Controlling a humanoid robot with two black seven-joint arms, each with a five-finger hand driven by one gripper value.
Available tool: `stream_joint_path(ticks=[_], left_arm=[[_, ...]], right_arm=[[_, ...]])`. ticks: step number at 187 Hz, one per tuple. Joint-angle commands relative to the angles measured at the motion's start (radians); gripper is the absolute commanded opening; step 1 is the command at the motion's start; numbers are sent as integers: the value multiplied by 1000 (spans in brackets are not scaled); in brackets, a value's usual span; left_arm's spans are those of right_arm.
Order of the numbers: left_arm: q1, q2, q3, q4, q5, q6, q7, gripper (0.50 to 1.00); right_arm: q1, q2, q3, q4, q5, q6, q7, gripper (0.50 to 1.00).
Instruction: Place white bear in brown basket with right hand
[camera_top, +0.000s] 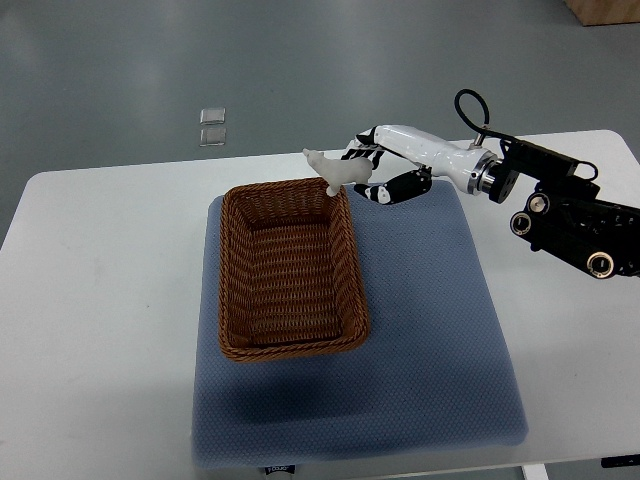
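Observation:
A small white bear (335, 171) is held in my right hand (375, 172), whose fingers are curled around it. The bear hangs just above the far right corner of the brown wicker basket (240, 340). The basket is rectangular and has nothing inside it. It stands on the left half of a blue-grey mat (430, 320). My right arm (560, 215) comes in from the right edge. My left arm does not show.
The mat lies on a white table (100, 300). Two small clear squares (212, 127) lie on the grey floor beyond the table's far edge. A brown box corner (605, 10) shows at the top right.

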Motion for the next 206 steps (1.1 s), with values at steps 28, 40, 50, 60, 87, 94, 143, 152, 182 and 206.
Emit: stream_joint_path(ticks=[28,40,50,60,87,94,143,152,182,206], left_arm=[[0,0,0,0,0,0,0,1000],[0,0,0,0,0,0,0,1000],[0,0,0,0,0,0,0,1000],[0,0,0,0,0,0,0,1000],[0,0,0,0,0,0,0,1000],[0,0,0,0,0,0,0,1000],[0,0,0,0,0,0,0,1000],[0,0,0,0,0,0,0,1000],[0,0,0,0,0,0,0,1000],[0,0,0,0,0,0,0,1000]], right_arm=[[-2,78,-42,3,-1,0,39,535],[-5,87,-42,3,-1,0,55,543],[-5,90,-42,3,-1,-3,59,572],[-5,92,-39,0,-1,-12,59,633],[-5,98,-24,-2,1,-31,61,801],[-7,98,-22,-4,4,-43,61,821],[-19,83,-15,-8,16,-94,64,844],[-33,78,7,-10,24,-103,64,844],[-103,77,117,-17,88,-100,62,854],[-138,58,171,-25,225,-101,62,856]])
